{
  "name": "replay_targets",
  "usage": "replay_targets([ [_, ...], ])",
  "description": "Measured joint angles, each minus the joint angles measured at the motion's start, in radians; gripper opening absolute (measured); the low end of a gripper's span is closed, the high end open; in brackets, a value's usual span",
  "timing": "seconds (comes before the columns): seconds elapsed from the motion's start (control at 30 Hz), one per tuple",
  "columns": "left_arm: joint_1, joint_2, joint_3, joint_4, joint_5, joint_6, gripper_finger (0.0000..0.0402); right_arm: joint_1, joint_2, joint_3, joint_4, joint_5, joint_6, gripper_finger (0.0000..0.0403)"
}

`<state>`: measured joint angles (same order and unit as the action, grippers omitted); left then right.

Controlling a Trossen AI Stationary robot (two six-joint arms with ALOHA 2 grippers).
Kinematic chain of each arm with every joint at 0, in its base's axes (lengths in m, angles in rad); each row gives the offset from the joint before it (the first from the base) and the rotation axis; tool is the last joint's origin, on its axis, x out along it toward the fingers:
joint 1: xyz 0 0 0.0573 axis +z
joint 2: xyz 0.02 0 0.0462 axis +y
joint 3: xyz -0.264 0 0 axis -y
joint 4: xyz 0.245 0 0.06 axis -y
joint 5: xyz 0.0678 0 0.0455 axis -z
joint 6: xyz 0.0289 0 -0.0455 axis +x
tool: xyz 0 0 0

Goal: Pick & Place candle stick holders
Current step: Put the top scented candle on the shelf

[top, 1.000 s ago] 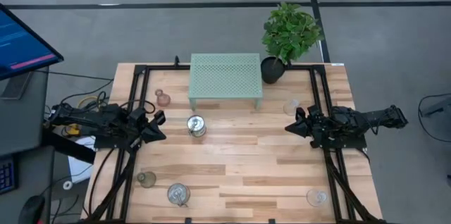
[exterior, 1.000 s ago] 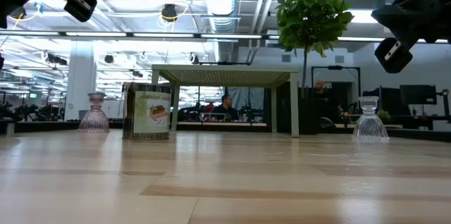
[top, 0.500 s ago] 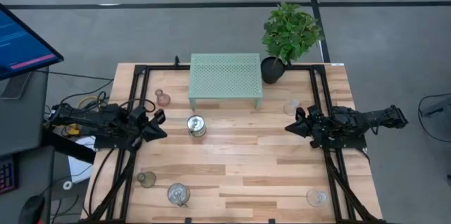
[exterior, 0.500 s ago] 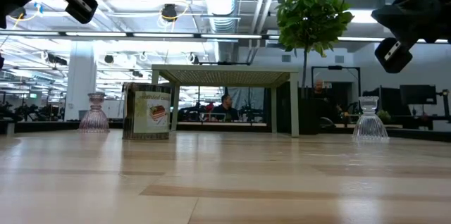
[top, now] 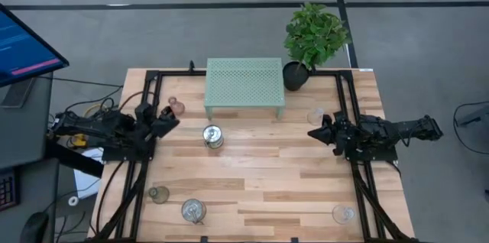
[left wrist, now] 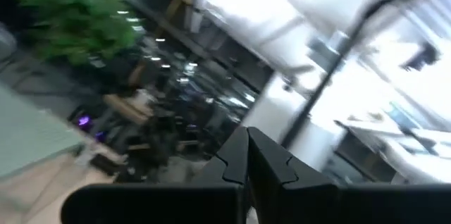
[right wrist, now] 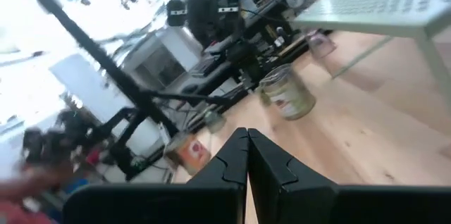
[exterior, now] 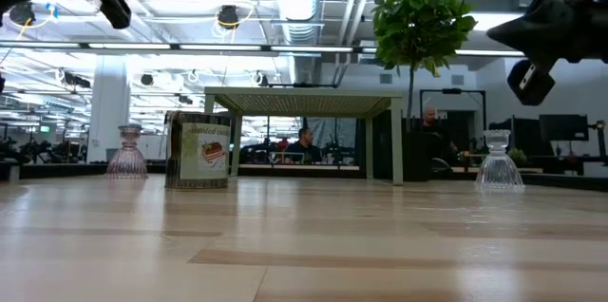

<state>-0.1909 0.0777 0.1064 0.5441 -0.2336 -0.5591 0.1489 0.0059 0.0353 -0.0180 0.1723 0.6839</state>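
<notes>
High view: left gripper [top: 170, 120] sits at the table's left edge, tip near the pinkish glass holder [top: 176, 107], not touching. Right gripper [top: 315, 134] at the right edge, just below a clear glass holder [top: 315, 116] that's hard to make out. Silvery labelled tin [top: 213, 136] stands in front of the mint-green perforated stand [top: 244, 82]; greenish holder [top: 159, 194], second silvery tin [top: 192, 211] and another clear holder [top: 343, 214] along the near edge.

Low view: both arms cut off at the top corners.

Left wrist view: blurred, fingers [left wrist: 271, 164] pressed together, holding nothing.

Right wrist view: fingers [right wrist: 271, 165] likewise closed, empty.
</notes>
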Motion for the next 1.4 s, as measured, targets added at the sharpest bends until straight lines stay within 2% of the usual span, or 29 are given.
replay_targets([
  [0.17, 0.000, 0.306, 0.130, -0.007, -0.046, -0.120, 0.0004, -0.008, 0.000, 0.000, -0.001, 0.038, 0.024, 0.0000],
  [0.3, 0.000, 0.566, 0.331, -0.046, 0.100, -0.230, 0.0004, -0.005, 0.000, 0.000, 0.004, 0.036, 0.136, 0.0000],
  [0.43, -0.001, 0.764, 0.590, -0.394, 0.283, -0.398, 0.0003, -0.010, 0.000, 0.000, 0.003, 0.038, 0.133, 0.0000],
  [0.57, -0.007, 0.907, 0.821, -0.772, 0.402, -0.450, 0.0003, -0.010, 0.000, 0.000, 0.008, 0.038, 0.125, 0.0000],
  [0.73, -0.004, 0.936, 1.000, -0.974, 0.417, -0.472, 0.0003, -0.010, 0.000, 0.000, 0.011, 0.036, 0.121, 0.0000],
  [0.83, -0.008, 0.917, 1.064, -1.101, 0.357, -0.475, 0.0003, -0.009, 0.000, 0.000, 0.010, 0.022, 0.094, 0.0008],
  [0.97, 0.000, 0.879, 1.077, -1.201, 0.310, -0.472, 0.0004, -0.012, 0.000, 0.000, 0.010, 0.024, 0.028, 0.0044],
  [1.1, 0.015, 0.875, 1.076, -1.175, 0.251, -0.463, 0.0010, -0.014, 0.000, 0.000, 0.013, 0.040, -0.055, 0.0089],
  [1.23, 0.030, 0.899, 1.076, -1.136, 0.038, -0.310, 0.0016, -0.014, 0.000, 0.000, 0.011, 0.069, -0.081, 0.0127],
  [1.33, 0.075, 0.909, 1.075, -1.163, 0.038, -0.358, 0.0016, -0.014, 0.000, 0.000, 0.011, 0.089, -0.055, 0.0150],
  [1.4, 0.111, 0.913, 1.083, -1.243, 0.104, -0.474, 0.0016, -0.014, 0.000, 0.000, 0.010, 0.091, -0.036, 0.0163],
])
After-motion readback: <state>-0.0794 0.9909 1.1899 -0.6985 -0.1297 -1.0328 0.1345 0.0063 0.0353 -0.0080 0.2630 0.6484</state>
